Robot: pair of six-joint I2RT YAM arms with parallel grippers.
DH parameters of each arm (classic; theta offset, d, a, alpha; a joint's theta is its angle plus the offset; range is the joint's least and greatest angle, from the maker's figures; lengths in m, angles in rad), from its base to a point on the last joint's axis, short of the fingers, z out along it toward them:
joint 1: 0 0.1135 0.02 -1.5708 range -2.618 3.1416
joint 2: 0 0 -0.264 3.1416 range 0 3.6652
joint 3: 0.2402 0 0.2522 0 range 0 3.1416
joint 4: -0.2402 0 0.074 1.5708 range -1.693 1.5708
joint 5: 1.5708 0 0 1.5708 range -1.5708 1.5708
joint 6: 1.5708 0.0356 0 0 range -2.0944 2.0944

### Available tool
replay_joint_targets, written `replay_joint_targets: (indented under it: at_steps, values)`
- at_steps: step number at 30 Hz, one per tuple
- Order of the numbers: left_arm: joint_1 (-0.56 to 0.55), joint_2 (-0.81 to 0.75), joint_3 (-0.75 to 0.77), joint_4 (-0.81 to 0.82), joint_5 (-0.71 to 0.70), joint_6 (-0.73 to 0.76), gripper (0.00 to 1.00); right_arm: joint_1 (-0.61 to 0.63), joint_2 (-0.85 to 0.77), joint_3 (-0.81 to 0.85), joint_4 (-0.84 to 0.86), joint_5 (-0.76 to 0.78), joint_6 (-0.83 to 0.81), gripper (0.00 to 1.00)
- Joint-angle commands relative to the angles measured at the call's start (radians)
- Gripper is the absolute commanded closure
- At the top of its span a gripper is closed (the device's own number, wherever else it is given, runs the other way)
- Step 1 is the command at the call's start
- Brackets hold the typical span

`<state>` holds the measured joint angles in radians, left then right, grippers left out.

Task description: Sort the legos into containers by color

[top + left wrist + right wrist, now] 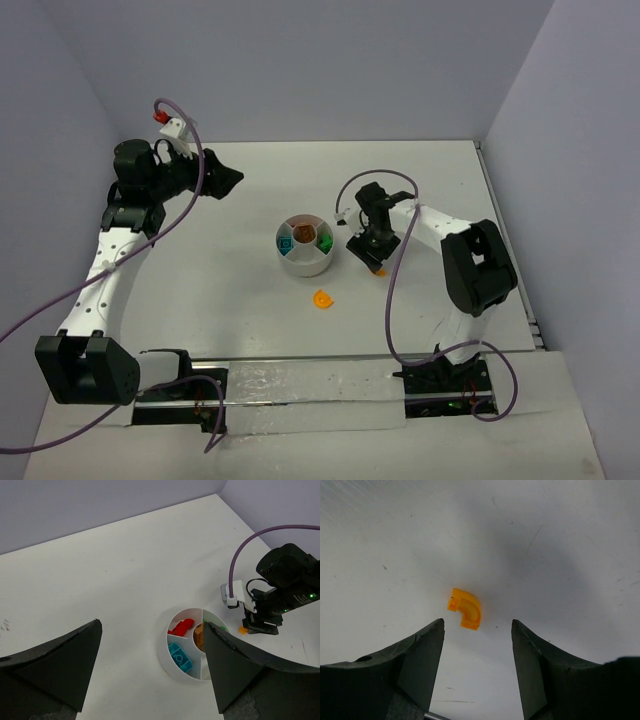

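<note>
On the white bench (250,300) stands a small round white plastic dish (291,263) with wedge compartments. The left wrist view shows a red plastic brick (181,627) in one wedge and teal plastic bricks (180,657) in the wedge next to it. A brown-orange brick (199,635) lies towards the dish's middle, and a sliver of green brick (221,628) shows beyond it; the right finger hides which compartments these two lie in. The left end effector (152,624) hangs well away from the dish, raised over the far left of the bench, with its jaws wide apart and nothing between them. The right end effector (477,622) points down at the bench just to the right of the dish. Its jaws are apart, and a small curved yellow-orange plastic brick (465,609) lies flat on the bench just ahead of the gap, touching neither finger. A second curved yellow-orange brick (322,299) lies alone on the bench, near the dish on its front side.
</note>
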<state>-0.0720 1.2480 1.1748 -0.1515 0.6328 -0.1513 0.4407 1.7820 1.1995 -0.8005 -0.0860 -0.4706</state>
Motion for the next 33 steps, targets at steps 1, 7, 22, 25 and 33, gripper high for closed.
replay_joint_targets:
  at_steps: [1,7,22,25,33]
  values:
    - [0.019,0.005,0.003,-0.011,0.039,-0.002,0.09,0.015,0.015,0.022,0.004,0.005,-0.013,0.37]
    - [0.03,0.023,0.01,-0.017,0.049,0.001,0.08,0.019,0.027,0.003,0.02,-0.007,-0.015,0.37]
    - [0.037,0.039,0.02,-0.029,0.037,0.006,0.08,0.021,0.027,-0.081,0.083,0.021,0.0,0.49]
    - [0.037,0.042,0.019,-0.031,0.033,0.004,0.08,0.021,0.021,-0.099,0.102,0.038,0.011,0.56]
    - [0.037,0.045,0.013,-0.033,0.025,-0.001,0.08,0.019,-0.029,-0.137,0.107,0.038,0.024,0.74]
